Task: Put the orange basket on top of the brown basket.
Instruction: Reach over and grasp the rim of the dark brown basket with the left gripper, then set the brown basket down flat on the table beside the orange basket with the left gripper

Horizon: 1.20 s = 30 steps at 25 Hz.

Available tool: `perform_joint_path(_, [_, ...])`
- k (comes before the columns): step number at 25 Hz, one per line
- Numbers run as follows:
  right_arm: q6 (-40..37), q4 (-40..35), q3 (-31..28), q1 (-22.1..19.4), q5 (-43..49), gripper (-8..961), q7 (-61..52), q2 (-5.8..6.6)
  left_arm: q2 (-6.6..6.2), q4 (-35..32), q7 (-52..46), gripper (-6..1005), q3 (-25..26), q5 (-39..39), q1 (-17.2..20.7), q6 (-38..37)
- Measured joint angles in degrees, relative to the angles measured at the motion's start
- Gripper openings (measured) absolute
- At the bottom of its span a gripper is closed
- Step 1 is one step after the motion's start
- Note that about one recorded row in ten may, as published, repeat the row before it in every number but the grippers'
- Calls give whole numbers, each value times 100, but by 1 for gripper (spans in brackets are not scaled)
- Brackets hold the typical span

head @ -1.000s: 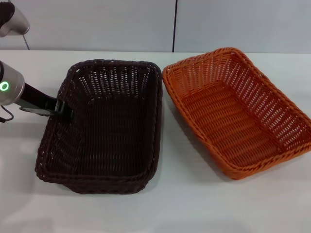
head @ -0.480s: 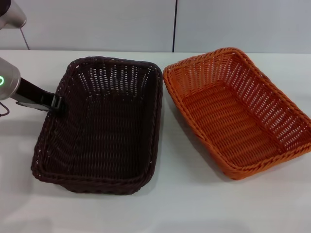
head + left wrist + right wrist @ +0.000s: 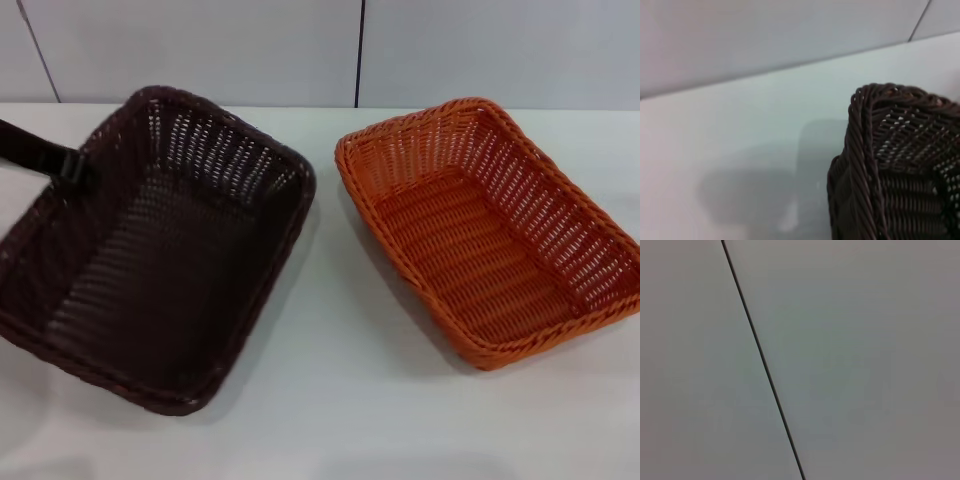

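The brown basket [image 3: 160, 260] is at the left of the head view, raised off the table and tilted, its near corner low. My left gripper [image 3: 72, 168] is shut on the basket's left rim, with its dark arm reaching in from the left edge. The left wrist view shows one rim corner of the brown basket [image 3: 900, 165] above the table. The orange basket [image 3: 490, 230] lies flat on the table at the right, empty and apart from the brown one. My right gripper is out of view.
The white table [image 3: 330, 400] runs under both baskets, with a grey panelled wall [image 3: 360, 50] behind it. The right wrist view shows only a plain grey surface with a dark seam [image 3: 762, 360].
The brown basket has been lifted, swung to the left and turned, away from the orange basket. My left arm has drawn back to the left. The orange basket has not moved.
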<state>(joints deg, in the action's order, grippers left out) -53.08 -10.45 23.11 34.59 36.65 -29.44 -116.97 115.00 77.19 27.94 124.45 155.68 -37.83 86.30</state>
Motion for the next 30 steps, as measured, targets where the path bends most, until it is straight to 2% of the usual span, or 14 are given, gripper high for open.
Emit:
perform_joint_path(5, [1, -8, 0, -21, 0, 664, 0, -1, -4, 509, 530, 195, 420, -3, -6, 387])
perform_joint_path(8, [0, -16, -28, -33, 0, 664, 0, -3, -8, 631, 654, 194, 494, -4, -11, 484])
perform_joint_path(13, [0, -6, -72, -35, -3, 664, 0, 11, -106, 871, 1177, 195, 649, -132, -78, 966])
perform_joint_path(16, [0, -12, -72, -35, -5, 665, 0, 13, -218, 834, 1548, 200, 646, -557, -178, 1387])
perform_joint_path(18, [-1, -21, -72, -34, -7, 665, 0, 14, -279, 640, 1760, 203, 624, -810, -279, 1623])
perform_joint_path(21, [-1, -27, -71, -33, -9, 665, 0, 20, -284, 138, 1987, 208, 607, -1015, -505, 1718])
perform_joint_path(25, [2, -29, -70, -32, -10, 665, 0, 20, -187, -801, 2111, 215, 385, -985, -872, 1318])
perform_joint_path(26, [2, -27, -70, -31, -10, 665, 0, 20, -187, -801, 2111, 217, 385, -985, -872, 1318])
perform_joint_path(29, [4, -13, -70, -34, -9, 665, 0, 19, -80, -1846, 2144, 222, 111, -972, -1315, 704])
perform_joint_path(30, [5, -9, -70, -41, -10, 665, 0, 19, -80, -1846, 2144, 223, 111, -972, -1315, 704])
